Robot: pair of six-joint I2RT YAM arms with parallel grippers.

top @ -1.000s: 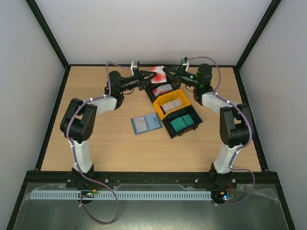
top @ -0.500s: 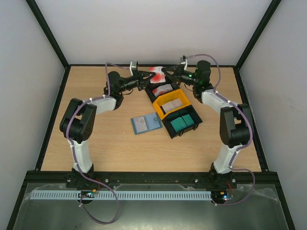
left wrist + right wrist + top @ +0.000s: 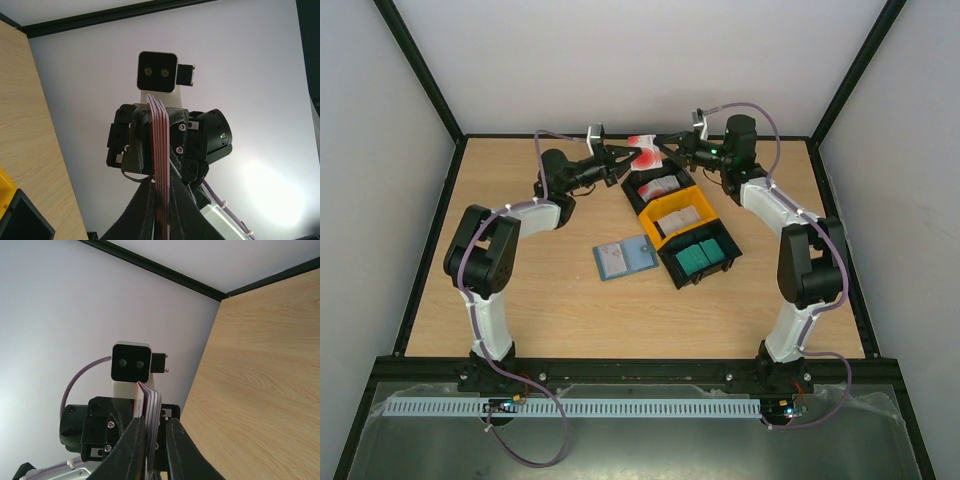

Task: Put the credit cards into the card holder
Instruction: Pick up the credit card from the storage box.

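A stack of red-and-white credit cards (image 3: pixel 643 151) hangs in the air at the back centre, held by my left gripper only. My left gripper (image 3: pixel 628 157) is shut on its left end. In the left wrist view the cards (image 3: pixel 160 150) show edge-on between my fingers (image 3: pixel 142 200). My right gripper (image 3: pixel 665 149) is part open around the right end, and in the right wrist view the cards (image 3: pixel 150 405) sit between its fingers (image 3: pixel 131 440). The teal card holder (image 3: pixel 623 257) lies open on the table, apart from both grippers.
A row of bins stands right of centre: a black bin (image 3: pixel 658 187) with red-and-white cards, a yellow bin (image 3: pixel 676 216) with pale cards, and a black bin (image 3: pixel 700 257) with teal cards. The back wall is just behind the grippers.
The left gripper and the card stack have hardly moved. The right wrist has shifted slightly and turned.
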